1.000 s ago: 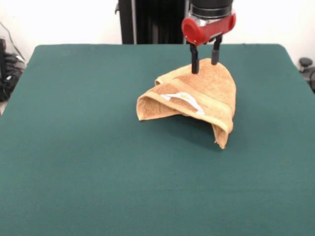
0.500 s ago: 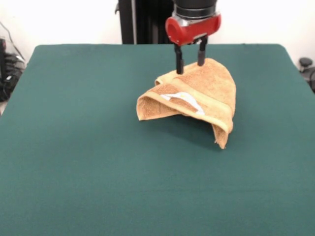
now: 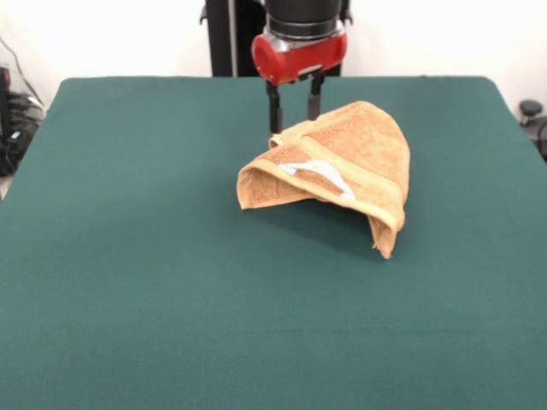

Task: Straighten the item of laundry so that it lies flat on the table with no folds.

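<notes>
Front view, single frame.

Hand towel point(image 3: 342, 171): tan-orange terry, lying right of centre in the upper half of the frame, on the dark green desk point(image 3: 154, 290). It is not flat. It sits as a folded, humped heap, roughly dome-shaped, rounded top toward the upper right. Long axis runs on a diagonal, from the upper left of the heap down to the lower right, where one corner trails to a point at the lower right. A folded lip curls along the left and front side, opening toward the lower left, with shadow under it. A woven band runs along that folded edge. White label point(image 3: 323, 173) with a faint yellow mark lies on the front face of the heap, just under the fold, slanting down to the right.

My claw point(image 3: 292, 106): comes down from the top centre of the frame, red body above, two dark fingers point(image 3: 274, 109) pointing straight down. Fingers stand apart, with green desk showing between them; nothing held. The tips sit at the upper-left edge of the towel heap, just beside its top fold. I cannot tell whether they touch the cloth, but they are clear of the desk.

Dark pedestal point(image 3: 235, 38) stands behind the desk's far edge, top of frame.
</notes>
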Robot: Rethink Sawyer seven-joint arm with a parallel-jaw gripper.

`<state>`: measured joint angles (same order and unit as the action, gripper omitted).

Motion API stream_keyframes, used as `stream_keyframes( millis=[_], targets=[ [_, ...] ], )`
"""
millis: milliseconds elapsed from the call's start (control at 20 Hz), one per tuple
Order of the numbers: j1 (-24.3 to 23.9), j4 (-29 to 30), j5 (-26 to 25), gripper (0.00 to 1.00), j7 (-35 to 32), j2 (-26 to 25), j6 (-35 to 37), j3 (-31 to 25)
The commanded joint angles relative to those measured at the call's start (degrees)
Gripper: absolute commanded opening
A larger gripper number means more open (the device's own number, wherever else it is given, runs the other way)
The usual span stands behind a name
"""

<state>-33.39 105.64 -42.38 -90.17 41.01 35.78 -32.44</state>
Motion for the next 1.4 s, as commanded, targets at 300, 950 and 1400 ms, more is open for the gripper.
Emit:
stream_keyframes(
  millis=[300,950,1400],
  targets=[
    [1.1,3.3,-5.2,1.00,2.9,-7.6,0.3,2.1],
    [0.4,4.3,-4.6,1.00,4.0,-9.8,0.6,1.0],
    [0.9,1.4,-7.1,1.00,3.9,-13.1,-2.1,1.6]
  ],
)
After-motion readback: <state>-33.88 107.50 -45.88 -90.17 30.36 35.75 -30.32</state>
